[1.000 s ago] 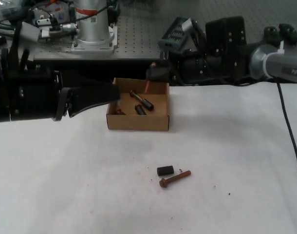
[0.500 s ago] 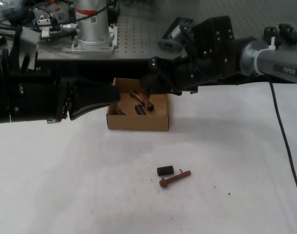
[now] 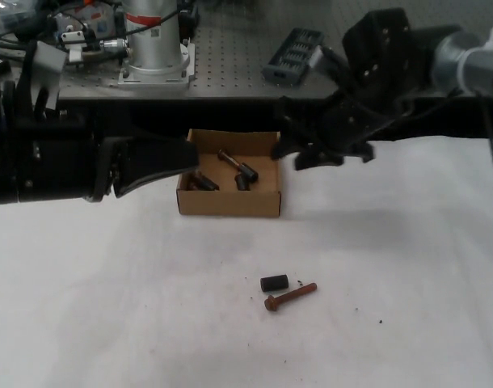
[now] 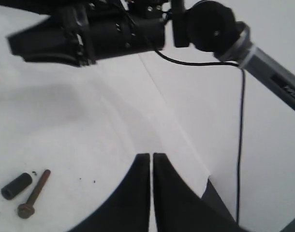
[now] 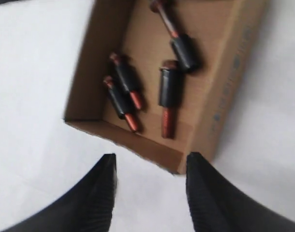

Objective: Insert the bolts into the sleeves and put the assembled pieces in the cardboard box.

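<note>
Lying on counter [image 3: 109, 307]: bolt [image 3: 292, 296], sleeve [image 3: 274, 283] just beside; box [image 3: 229, 204] holds 4 pcs [image 5: 168, 87]. R fingers [image 5: 101, 195] apart by box, L fingers [image 4: 135, 203] together. Bolt prob. light, stiff, rolls; grip mid-shank.

We see a desk [image 3: 109, 323] covered by a plain white sheet, softly lit, with faint shadows. Along its far edge runs a grey perforated metal plate [image 3: 230, 61]. A silver column [image 3: 153, 32] stands on it, and a ribbed grey block [image 3: 291, 52] lies farther right.
</note>
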Robot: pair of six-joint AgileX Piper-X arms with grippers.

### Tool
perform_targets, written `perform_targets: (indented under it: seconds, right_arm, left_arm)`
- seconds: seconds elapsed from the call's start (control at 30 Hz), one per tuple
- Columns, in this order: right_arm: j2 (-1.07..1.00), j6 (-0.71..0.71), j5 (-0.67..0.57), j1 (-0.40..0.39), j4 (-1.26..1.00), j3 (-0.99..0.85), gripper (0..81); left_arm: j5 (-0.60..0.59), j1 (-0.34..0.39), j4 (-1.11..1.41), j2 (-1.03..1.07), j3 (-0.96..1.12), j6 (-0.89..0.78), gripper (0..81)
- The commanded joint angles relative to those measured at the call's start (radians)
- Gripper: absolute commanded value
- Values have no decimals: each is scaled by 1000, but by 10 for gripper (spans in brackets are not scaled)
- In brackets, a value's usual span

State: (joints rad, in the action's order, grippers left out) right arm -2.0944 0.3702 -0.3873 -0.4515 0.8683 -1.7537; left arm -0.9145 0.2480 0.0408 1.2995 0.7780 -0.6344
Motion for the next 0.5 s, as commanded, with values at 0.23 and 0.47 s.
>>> perform_targets:
  seconds: [0.23,0.47]
  right_arm:
    - [44,211,121,-63,62,104,334]
    - [44,418,187,-154,71,182,334]
  left_arm:
    - [57,-1,12,-12,7,6,20]
    - [179,-4,12,-85,7,84,20]
